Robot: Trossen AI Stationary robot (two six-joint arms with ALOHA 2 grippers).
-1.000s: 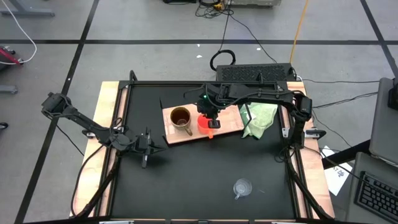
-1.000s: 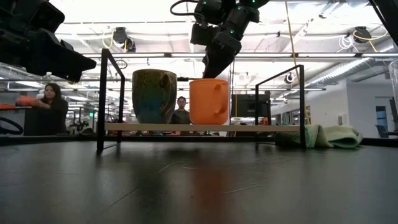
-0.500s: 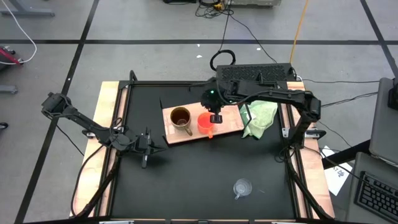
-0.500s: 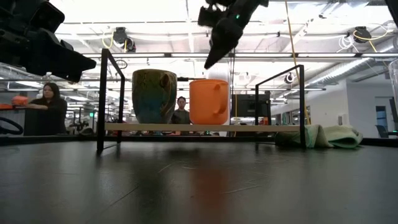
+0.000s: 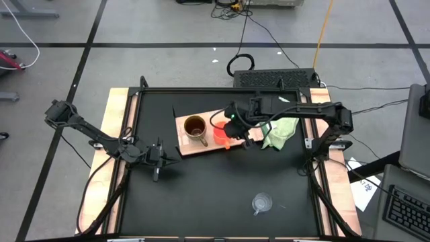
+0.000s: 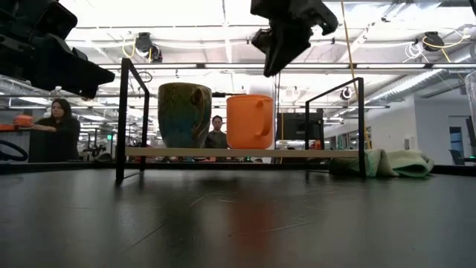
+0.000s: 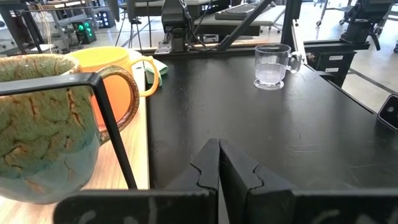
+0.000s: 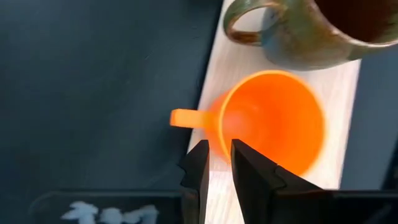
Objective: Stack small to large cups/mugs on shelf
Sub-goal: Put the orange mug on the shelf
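On the shelf (image 5: 250,138) the brown-gold mug (image 5: 195,126) and the orange cup (image 5: 222,134) stood side by side, close together, their handles toward the desk's (image 5: 201,188) open front. The right gripper (image 5: 243,132) hung above the shelf just beside the orange cup, holding nothing, its fingers (image 8: 198,168) parted by only a narrow gap. The left gripper (image 5: 158,163) waited low over the desk, close beside the shelf's left end, its jaws pressed together and empty. The clear cup (image 5: 261,202) sat alone near the front edge. Placing the orange cup looked finished; fetching the clear cup seemed next, calling for the right arm to travel forward, widen its gripper and descend onto the thin rim or handle.
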